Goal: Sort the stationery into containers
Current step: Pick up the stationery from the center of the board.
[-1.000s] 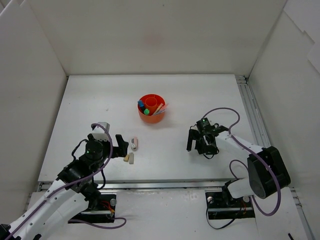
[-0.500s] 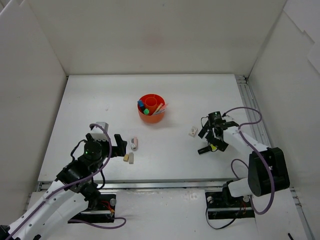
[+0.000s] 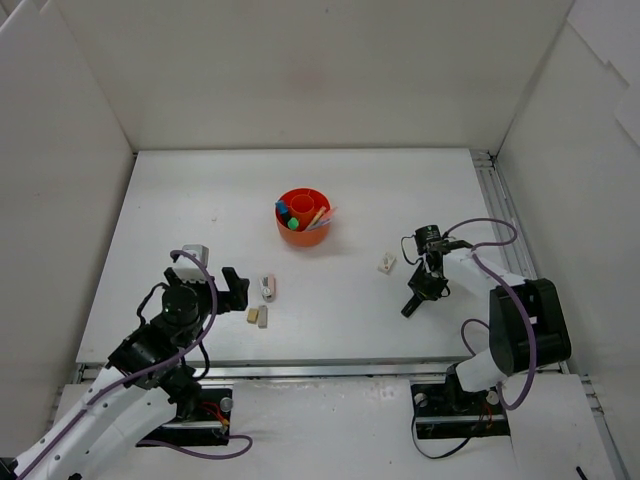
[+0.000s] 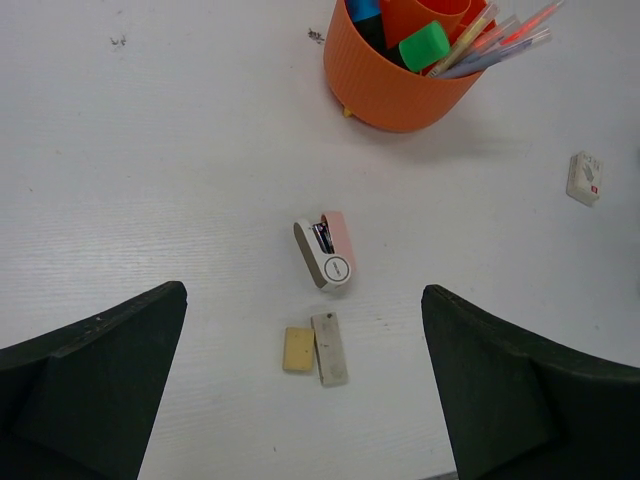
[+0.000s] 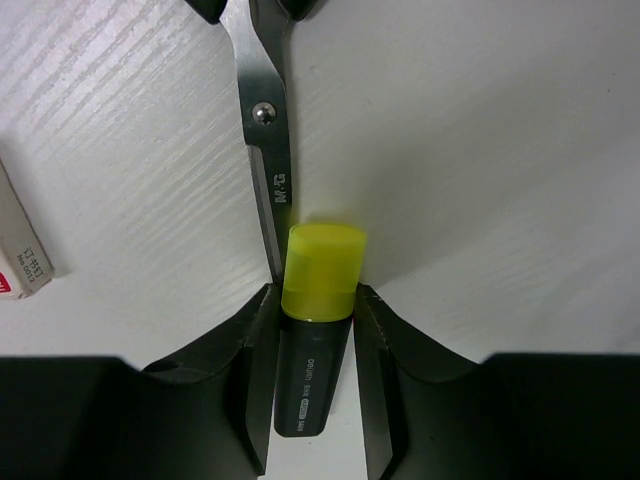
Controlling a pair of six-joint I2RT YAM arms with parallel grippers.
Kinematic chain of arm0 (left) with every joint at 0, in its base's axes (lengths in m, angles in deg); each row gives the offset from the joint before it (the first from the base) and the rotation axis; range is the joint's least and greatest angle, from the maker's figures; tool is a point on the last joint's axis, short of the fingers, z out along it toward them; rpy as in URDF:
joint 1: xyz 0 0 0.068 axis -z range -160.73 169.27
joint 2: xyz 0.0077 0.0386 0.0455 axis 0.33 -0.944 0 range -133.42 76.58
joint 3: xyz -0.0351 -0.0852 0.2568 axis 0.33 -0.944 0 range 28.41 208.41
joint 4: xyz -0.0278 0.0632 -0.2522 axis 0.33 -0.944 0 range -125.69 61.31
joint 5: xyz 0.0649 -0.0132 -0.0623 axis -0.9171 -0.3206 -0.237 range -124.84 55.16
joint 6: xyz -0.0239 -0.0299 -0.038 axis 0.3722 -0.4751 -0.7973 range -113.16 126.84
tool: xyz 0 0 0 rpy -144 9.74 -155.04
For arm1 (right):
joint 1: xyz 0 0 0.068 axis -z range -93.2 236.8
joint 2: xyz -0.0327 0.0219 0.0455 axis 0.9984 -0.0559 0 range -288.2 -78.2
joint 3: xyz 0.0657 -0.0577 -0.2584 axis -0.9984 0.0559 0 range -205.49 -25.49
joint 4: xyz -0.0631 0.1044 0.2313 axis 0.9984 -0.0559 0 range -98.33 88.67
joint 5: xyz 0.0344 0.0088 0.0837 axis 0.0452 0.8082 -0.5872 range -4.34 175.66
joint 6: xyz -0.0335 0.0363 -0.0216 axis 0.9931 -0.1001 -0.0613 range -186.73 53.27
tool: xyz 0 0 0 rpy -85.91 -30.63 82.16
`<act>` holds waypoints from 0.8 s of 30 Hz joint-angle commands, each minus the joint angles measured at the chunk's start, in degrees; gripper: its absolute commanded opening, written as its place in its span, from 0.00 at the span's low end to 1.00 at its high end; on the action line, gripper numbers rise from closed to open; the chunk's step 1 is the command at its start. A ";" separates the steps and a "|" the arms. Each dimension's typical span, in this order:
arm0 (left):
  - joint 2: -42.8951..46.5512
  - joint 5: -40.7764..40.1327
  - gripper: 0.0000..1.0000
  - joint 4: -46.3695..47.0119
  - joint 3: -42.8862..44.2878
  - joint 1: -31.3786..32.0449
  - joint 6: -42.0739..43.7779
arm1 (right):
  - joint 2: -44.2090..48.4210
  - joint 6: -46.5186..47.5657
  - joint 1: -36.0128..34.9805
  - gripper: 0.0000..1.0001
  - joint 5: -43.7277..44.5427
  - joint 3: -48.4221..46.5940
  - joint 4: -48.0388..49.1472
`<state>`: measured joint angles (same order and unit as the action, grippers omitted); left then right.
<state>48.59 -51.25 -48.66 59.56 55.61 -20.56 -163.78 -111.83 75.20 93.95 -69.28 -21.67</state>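
Bright, even white light from above fills all three views. Shadows on the white table (image 3: 180,200) are short and soft; the organiser (image 4: 400,95) casts a faint one beside its base. The overhead view is sharp. Close up, the highlighter (image 5: 320,290) is crisp, the scissors (image 5: 268,170) gleam dully, and the dark fingers (image 5: 200,400) lose detail.

"M&G" on scissors (image 5: 268,150) blade, highlighter (image 5: 310,380) print illegible
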 commanded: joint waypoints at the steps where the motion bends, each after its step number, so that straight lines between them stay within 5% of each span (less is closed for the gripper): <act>1: -0.31 -1.35 1.00 3.62 1.19 0.23 0.59 | 2.70 1.59 -0.62 0.03 0.67 -1.29 -1.64; 6: -0.31 -1.26 1.00 3.53 1.36 0.23 0.15 | 10.14 7.12 -7.64 0.00 4.97 -4.11 1.17; 13: 0.04 -2.93 0.99 0.73 2.50 0.23 -1.86 | 16.41 24.41 -18.27 0.00 -2.04 -6.13 32.56; 18: -0.05 -3.37 0.99 -1.21 3.91 0.23 -3.36 | 8.27 40.48 -23.47 0.00 -11.53 -9.45 61.05; 24: 0.04 -3.55 1.00 -4.73 5.40 0.23 -5.20 | -8.16 56.24 -26.20 0.00 -28.05 -26.39 65.95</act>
<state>48.96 -53.63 -53.25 60.79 55.61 -23.86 -167.02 -67.50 49.37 76.20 -87.33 31.99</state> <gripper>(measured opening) 0.996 0.290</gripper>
